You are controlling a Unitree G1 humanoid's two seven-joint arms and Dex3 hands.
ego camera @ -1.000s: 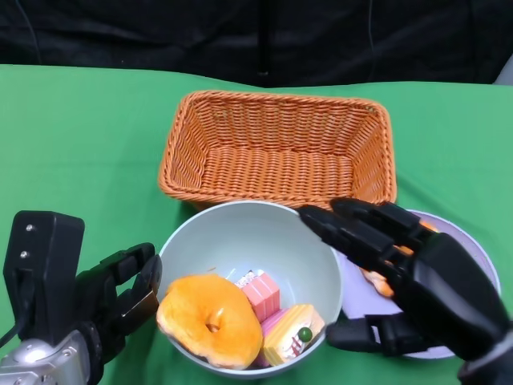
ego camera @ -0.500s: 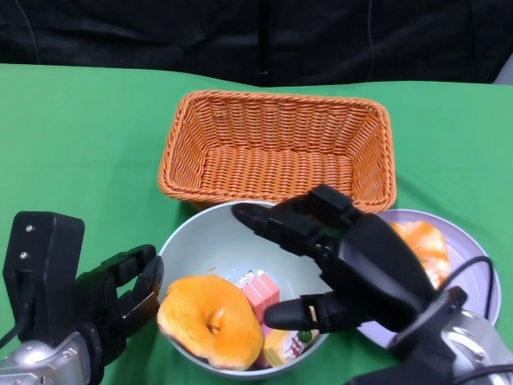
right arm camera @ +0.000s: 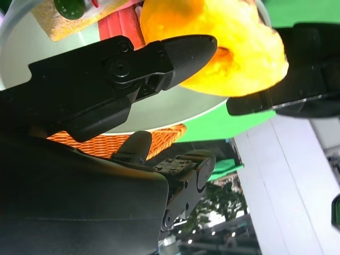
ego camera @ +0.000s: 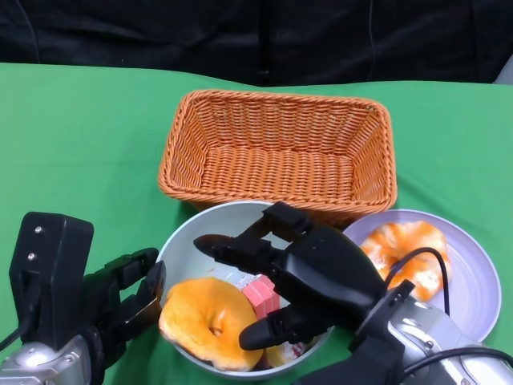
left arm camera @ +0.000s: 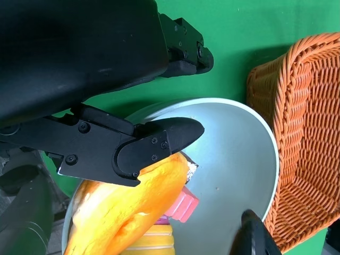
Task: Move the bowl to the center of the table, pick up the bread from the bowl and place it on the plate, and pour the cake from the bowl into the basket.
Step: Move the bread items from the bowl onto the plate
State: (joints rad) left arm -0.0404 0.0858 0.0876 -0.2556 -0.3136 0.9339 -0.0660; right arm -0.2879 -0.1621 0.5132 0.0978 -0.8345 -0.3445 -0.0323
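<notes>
Bread (ego camera: 210,320) in the bowl (ego camera: 192,241), below and left of the right hand (ego camera: 309,281). Right hand spread open above the bowl, fingers apart, gripping nothing. Left hand (ego camera: 120,301) open beside the bowl's left rim.

We saw even, bright overhead light and soft shadows on the green tabletop (ego camera: 88,136); both wrist views clear close up.

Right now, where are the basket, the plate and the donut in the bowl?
basket (ego camera: 276,164), head view, woven floor inside.
plate (ego camera: 473,281), head view, bare right side.
donut (ego camera: 204,317), head view, top, left of its hole.
</notes>
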